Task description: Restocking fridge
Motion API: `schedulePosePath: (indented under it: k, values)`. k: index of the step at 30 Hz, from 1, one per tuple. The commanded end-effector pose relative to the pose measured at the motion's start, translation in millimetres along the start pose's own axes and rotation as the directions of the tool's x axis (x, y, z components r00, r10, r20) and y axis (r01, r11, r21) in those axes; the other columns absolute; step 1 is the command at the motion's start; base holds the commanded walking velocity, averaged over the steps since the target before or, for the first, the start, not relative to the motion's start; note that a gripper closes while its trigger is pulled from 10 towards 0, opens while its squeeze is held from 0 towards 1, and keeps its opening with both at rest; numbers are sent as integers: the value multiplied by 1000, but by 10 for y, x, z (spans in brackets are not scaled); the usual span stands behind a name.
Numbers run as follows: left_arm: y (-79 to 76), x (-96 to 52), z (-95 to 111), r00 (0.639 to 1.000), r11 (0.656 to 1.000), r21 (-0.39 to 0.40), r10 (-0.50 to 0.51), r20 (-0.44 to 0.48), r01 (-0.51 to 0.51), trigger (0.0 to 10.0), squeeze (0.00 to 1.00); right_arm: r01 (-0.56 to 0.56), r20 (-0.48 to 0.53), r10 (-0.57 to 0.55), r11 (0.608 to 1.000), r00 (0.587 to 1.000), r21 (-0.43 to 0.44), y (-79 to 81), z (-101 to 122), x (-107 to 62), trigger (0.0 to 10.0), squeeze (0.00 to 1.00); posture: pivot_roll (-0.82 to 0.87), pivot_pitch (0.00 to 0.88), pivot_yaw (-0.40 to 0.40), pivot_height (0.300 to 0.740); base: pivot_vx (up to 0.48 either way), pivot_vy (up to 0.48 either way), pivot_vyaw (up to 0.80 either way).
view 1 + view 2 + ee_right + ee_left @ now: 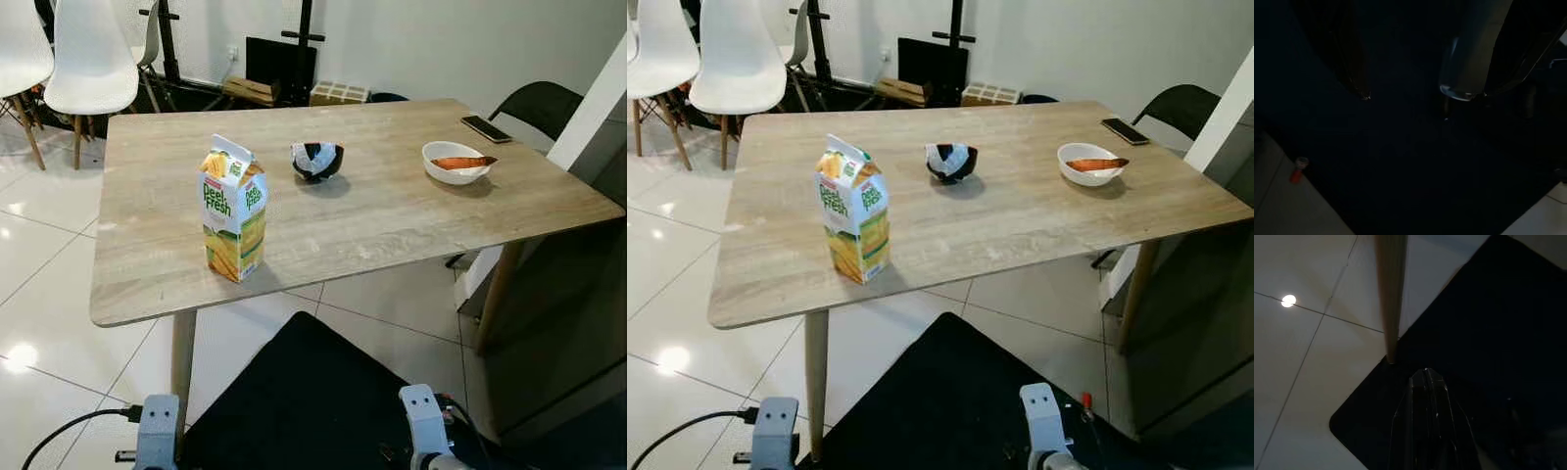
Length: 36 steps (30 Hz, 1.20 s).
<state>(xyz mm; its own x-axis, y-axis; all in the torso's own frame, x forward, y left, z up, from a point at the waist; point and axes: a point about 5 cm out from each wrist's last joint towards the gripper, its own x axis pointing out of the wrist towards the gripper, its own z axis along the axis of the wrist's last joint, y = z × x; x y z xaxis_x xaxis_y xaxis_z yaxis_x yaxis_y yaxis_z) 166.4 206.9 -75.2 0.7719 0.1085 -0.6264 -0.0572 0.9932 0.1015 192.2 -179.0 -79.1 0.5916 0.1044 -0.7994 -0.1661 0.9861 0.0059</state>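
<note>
Task barely begun: juice carton (234, 209) upright on bench (392, 220), untouched. Left gripper (1425, 377) fingers clenched, right gripper (1410, 95) fingers released, both low, well short of carton.

We see the head views evenly and brightly lit and sharp, with a small ceiling-light glare spot on the glossy floor tiles (22, 354) and soft shadows beside the juice carton (234, 208) and the bowls on the wooden table (392, 225). Our left wrist view is dim, with one bright reflected spot on the tiles and the left gripper (1425, 377) close up and soft-edged. Our right wrist view is very dark, and a faint sheen marks one of the fingers (1464, 73) of the right gripper (1410, 95).
</note>
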Motion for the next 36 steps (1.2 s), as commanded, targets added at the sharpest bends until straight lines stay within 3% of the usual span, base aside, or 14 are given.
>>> schedulePosePath:
  k: [1, 14, 24, 27, 36]
  values:
    - [-54, -16, -30, 1000, 1000, 1, -11, -5, 11, 10000, 0, 1, 9, -1, 1000, 1000, 1, 5, 33, 7, 10000, 0, 2, 33, -100, 740, 0, 0, 0]
    - [-67, -16, -45, 1000, 1000, -3, -12, -17, 12, 10000, 0, -15, 19, 16, 1000, 1000, -8, 58, 95, 28, 10000, 0, 3, 29, -104, 740, 0, 0, 0]
    - [-96, -20, -92, 998, 1000, -11, -13, -56, 12, 10000, 0, -1, 1, 1, 999, 1000, -32, -22, 54, 8, 10000, 0, -16, 30, -104, 740, 0, 0, 0]
    - [-134, -30, -113, 997, 999, 4, -37, -64, 37, 10000, 0, 10, 17, -10, 1000, 1000, 1, -37, 74, 8, 10000, 0, -18, 34, -101, 740, 0, 0, 0]
    - [-103, -15, -90, 998, 1000, -11, -13, -60, 12, 10000, 0, -2, -1, 2, 1000, 1000, -15, -4, 31, 7, 10000, 0, -8, 28, -117, 740, 0, 0, 0]
